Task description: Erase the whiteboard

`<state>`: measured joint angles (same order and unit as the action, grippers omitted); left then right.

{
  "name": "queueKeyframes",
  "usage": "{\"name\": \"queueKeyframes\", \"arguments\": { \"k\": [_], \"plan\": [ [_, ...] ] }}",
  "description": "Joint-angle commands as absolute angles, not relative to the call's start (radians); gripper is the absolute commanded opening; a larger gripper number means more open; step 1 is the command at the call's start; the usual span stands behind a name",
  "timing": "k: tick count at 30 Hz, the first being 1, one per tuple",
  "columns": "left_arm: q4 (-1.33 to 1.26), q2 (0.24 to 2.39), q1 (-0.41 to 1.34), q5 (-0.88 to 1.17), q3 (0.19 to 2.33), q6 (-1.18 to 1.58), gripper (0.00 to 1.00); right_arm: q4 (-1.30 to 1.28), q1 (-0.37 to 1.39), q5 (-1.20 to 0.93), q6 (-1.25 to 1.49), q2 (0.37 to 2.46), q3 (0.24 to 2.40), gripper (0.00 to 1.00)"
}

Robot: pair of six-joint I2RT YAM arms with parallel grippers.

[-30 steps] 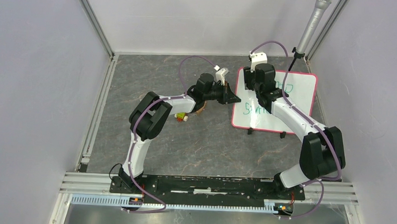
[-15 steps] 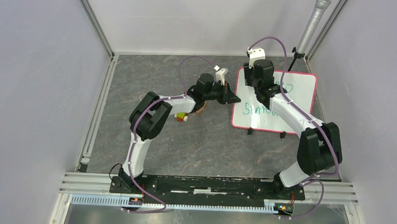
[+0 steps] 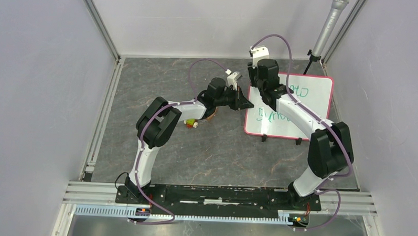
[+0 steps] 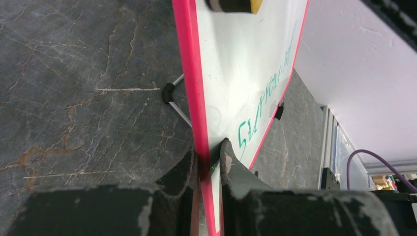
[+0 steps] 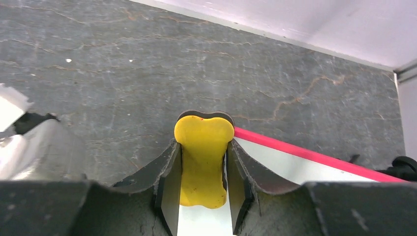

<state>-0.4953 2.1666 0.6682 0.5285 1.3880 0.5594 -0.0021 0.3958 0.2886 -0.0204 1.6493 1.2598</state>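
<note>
The left gripper (image 4: 206,156) is pinched tight on the left edge of the whiteboard (image 3: 312,103), which sits propped on black feet (image 3: 263,138) at the right of the grey table (image 3: 206,149). Further back, the right gripper (image 5: 202,146) clamps a yellow eraser (image 5: 204,129) at the board's far left corner
</note>
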Motion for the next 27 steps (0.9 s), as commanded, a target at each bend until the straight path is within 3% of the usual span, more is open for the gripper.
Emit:
{"name": "queueKeyframes", "arguments": {
  "k": [1, 15, 27],
  "plan": [
    [-0.382, 2.208, 0.657, 0.304, 1.355, 0.405, 0.02, 0.037, 0.399, 0.323, -0.018, 1.665, 1.303, 0.36],
    [-0.381, 2.205, 0.661, 0.29, 1.353, 0.402, 0.02, 0.006, 0.222, 0.405, -0.01, 1.543, 1.143, 0.34],
    [-0.378, 2.203, 0.663, 0.28, 1.353, 0.4, 0.02, -0.036, 0.395, 0.284, 0.04, 1.631, 1.233, 0.34]
  ]
}}
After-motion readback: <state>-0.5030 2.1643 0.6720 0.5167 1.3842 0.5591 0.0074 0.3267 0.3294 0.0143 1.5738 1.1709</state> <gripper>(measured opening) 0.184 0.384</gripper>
